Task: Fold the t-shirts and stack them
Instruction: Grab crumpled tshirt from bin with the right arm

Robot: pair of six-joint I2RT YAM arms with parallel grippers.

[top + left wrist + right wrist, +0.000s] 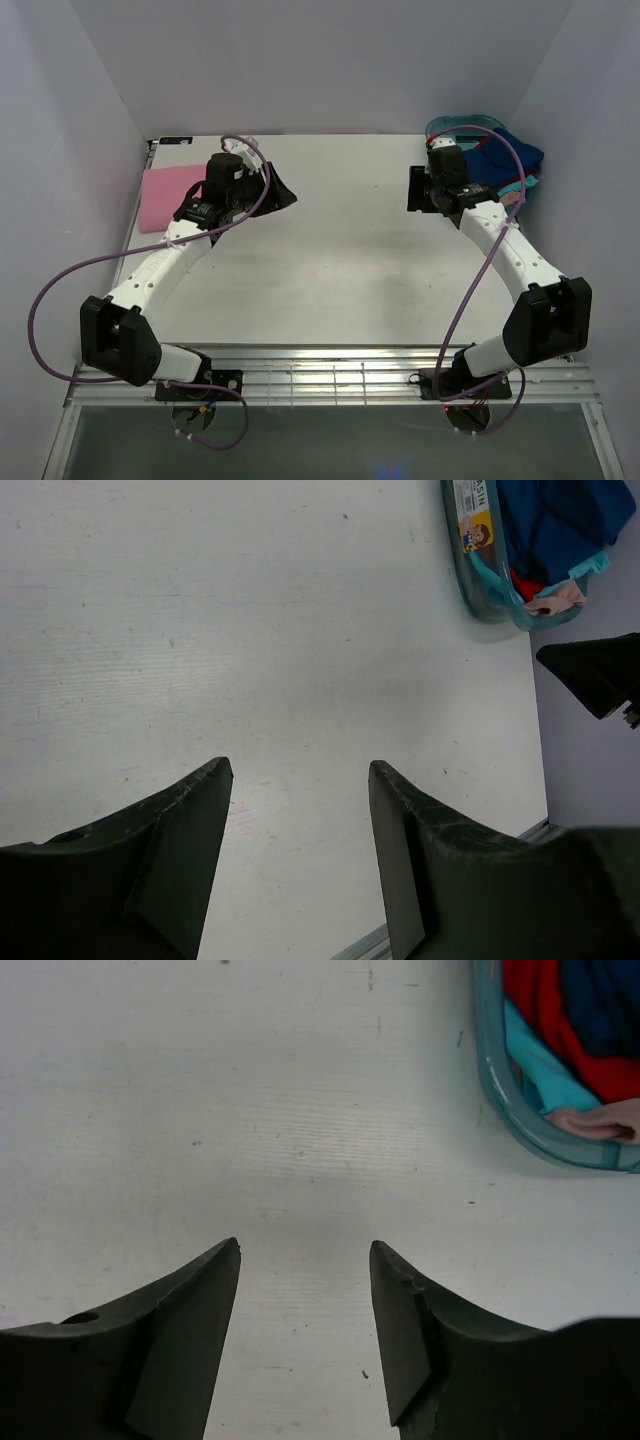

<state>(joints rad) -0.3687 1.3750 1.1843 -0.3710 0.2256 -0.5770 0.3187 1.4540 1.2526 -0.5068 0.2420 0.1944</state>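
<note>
Over bare tabletop [340, 260] I'm hovering both ends: left gripper [300, 770] and right gripper [305, 1245] are partly open, holding nothing.

Risks:
- The navy tee [560, 520], red tee [540, 1000] and teal tee [545, 1075] are lying crumpled and overlapping in the tub [497, 1090], far right. One reach in is likely pulling two out at once, or catching the rim and dragging the tub.
- The left arm [165, 265] is sitting close to the pink tee [165, 195], so a careless swing is rumpling it.

The pink tee is lying flat at far left and looking folded.
</note>
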